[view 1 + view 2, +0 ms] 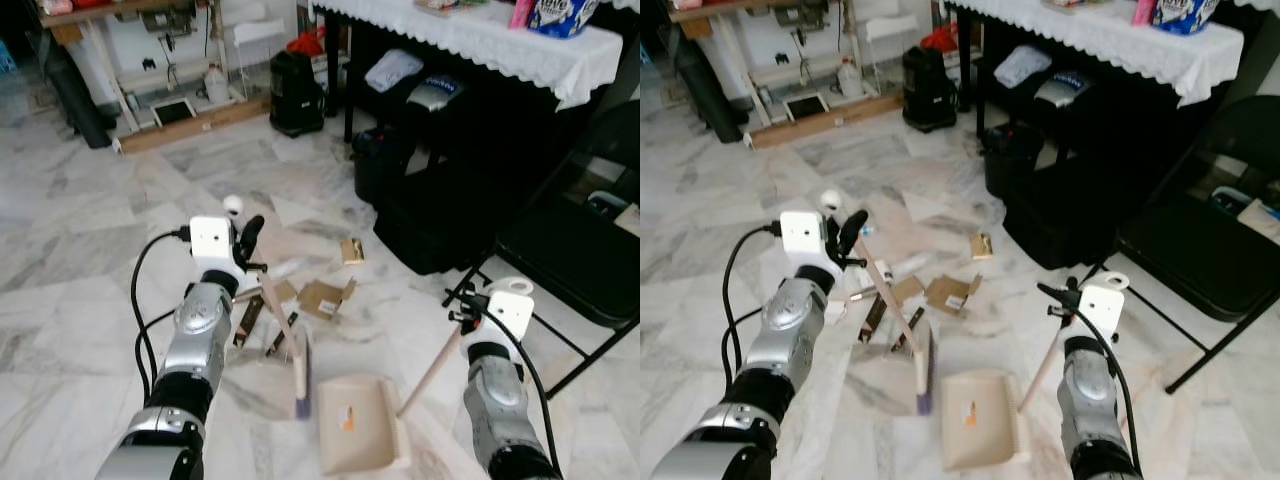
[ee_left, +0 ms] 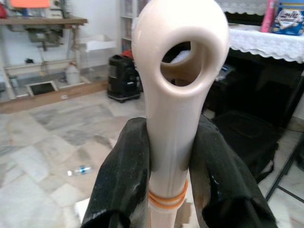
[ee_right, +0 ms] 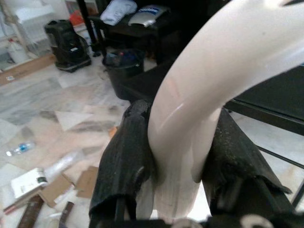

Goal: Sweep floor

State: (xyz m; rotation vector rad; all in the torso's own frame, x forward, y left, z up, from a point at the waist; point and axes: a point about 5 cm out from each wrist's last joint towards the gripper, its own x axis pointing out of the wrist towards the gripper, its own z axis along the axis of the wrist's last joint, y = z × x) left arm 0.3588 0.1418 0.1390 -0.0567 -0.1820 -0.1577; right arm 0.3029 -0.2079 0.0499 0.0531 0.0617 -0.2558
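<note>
The left tool pinches the smooth cream broom handle below its hanging loop. The right tool clamps the dustpan handle, glossy and curved; flat cardboard scraps lie at 12 o'clock of the beige dustpan on veined marble floor.

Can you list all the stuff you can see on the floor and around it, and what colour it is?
broom: 1, cream handle, purple bristles, on the floor in front of the robot
dustpan: 1, cream, on the floor right of the broom head
cardboard scraps: several, brown, scattered beyond the broom
small box: 1, tan, farther out on the floor
folding chair: 1, black, on the right
table: 1, white lace cloth, at the back right
black bags: several, under and before the table
marble floor: white and grey
left gripper: 1, black fingers, shut on the broom handle
right gripper: 1, black fingers, shut on the dustpan handle
</note>
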